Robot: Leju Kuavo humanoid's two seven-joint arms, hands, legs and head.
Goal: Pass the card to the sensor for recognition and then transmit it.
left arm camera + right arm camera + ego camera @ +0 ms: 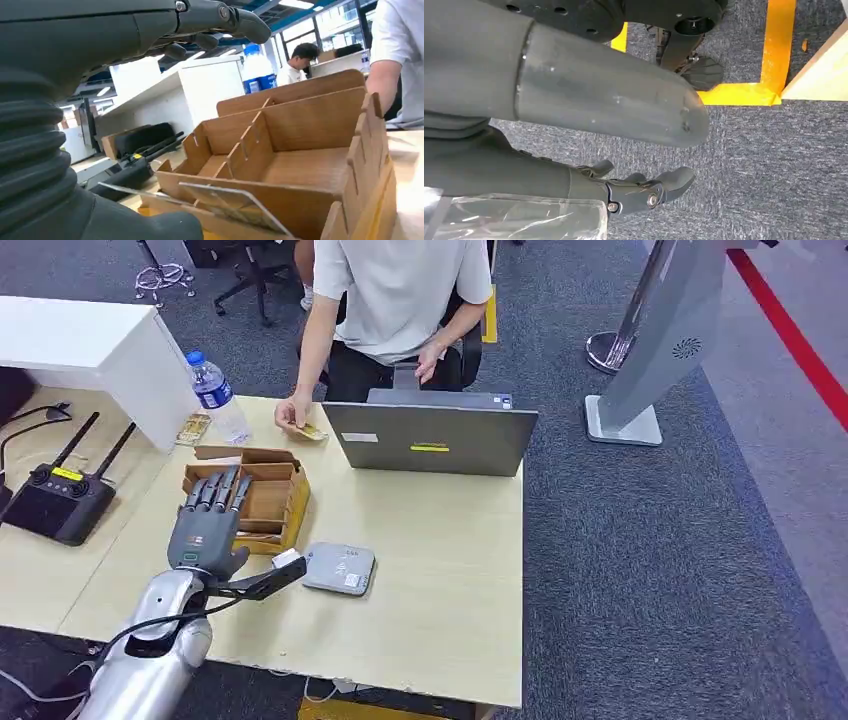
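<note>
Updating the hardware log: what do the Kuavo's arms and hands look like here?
The left arm is silver metal with a black cable looped beside it. The left hand is dark grey with darker fingers and a grey ribbed wrist cover. The right hand has a thick grey thumb and dark fingers.

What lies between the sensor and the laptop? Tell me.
Nothing: bare table runs from sensor to laptop, as the head view shows.

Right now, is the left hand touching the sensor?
No, the left hand hovers over the wooden box, while the sensor lies apart beside it.
</note>
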